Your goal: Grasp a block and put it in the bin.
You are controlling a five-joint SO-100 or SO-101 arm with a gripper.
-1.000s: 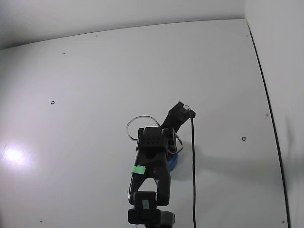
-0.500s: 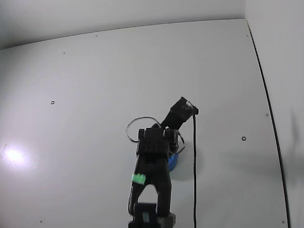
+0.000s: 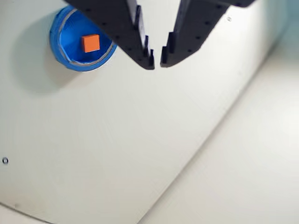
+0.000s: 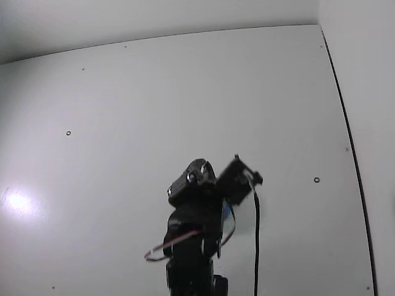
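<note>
In the wrist view the block, a small orange-pink cube, lies inside the bin, a round bright-blue bowl at the upper left. My gripper hangs above the bare white table to the right of the bin, apart from it. Its dark fingers are almost together, with only a thin slit and nothing between them. In the fixed view the folded arm covers most of the bin; only a blue sliver shows, and the block is hidden there.
A white tabletop with a few small dark screw holes spreads all around. Its right edge meets a white wall. A black cable hangs down beside the arm.
The arm has folded back toward its base and the wrist has lifted. It now covers more of the blue bin in the fixed view.
</note>
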